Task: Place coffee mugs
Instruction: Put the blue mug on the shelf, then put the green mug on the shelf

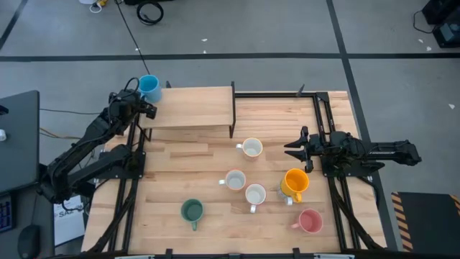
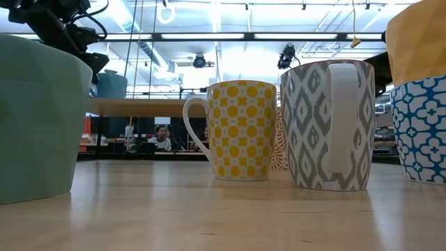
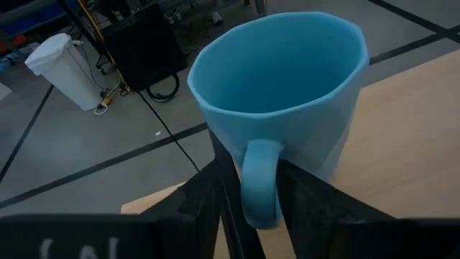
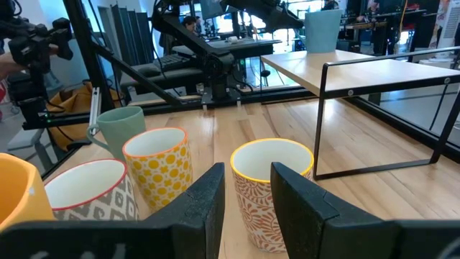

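Observation:
A blue mug [image 3: 280, 93] stands upright on its base at the far left corner of the raised wooden shelf [image 1: 190, 108]. My left gripper [image 3: 251, 191] is at the mug's near-left side, its fingers open either side of the handle. My right gripper [image 1: 291, 150] stays open and level above the table's right side, touching nothing. On the table below are several mugs: white ones [image 1: 251, 148], a dark green one [image 1: 192, 211], an orange-yellow one [image 1: 295, 181] and a pink one [image 1: 310, 221]. My left gripper has one finger [image 3: 215, 194] on each side of the blue mug's handle [image 3: 260, 180], coming from the table's left, slanting slightly down. I cannot tell whether the fingers touch the handle. The mug stands on the shelf.
The shelf has black metal legs [image 1: 232, 115] and bare wood to the blue mug's right. A black frame [image 1: 320, 115] runs along the table's right side. A patterned mug [image 4: 269, 187] stands just ahead of my right gripper [image 4: 248, 208].

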